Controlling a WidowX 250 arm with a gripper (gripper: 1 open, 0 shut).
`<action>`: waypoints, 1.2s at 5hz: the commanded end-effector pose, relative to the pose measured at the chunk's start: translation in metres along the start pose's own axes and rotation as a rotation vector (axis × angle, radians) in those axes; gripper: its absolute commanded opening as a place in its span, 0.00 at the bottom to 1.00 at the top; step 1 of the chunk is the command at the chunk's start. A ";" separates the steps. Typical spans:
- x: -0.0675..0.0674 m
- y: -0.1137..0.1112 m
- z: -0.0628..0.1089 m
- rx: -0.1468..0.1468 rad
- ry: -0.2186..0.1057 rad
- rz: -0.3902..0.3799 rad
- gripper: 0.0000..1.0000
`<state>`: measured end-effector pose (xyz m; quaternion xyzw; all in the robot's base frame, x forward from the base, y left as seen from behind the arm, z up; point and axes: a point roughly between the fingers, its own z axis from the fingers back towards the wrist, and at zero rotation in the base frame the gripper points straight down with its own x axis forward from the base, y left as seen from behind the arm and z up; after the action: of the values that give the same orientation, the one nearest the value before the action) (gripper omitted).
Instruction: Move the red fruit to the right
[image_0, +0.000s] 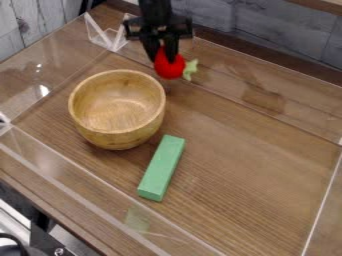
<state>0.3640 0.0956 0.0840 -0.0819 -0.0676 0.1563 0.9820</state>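
Observation:
The red fruit is a small bright red toy with a light green leafy end pointing right. It hangs just above the table, behind the wooden bowl's far right side. My black gripper points down over it, and its fingers are shut on the fruit's top.
A wooden bowl stands left of centre. A flat green rectangular block lies in front of it. Clear acrylic walls fence the wooden table, and open wood surface lies to the right of the fruit.

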 end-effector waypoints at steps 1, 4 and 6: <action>-0.006 -0.023 0.044 -0.038 -0.073 -0.048 0.00; -0.030 -0.048 0.056 -0.093 -0.068 -0.144 0.00; -0.040 -0.081 0.063 -0.106 -0.064 -0.197 0.00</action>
<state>0.3393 0.0106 0.1323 -0.1278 -0.0781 0.0522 0.9873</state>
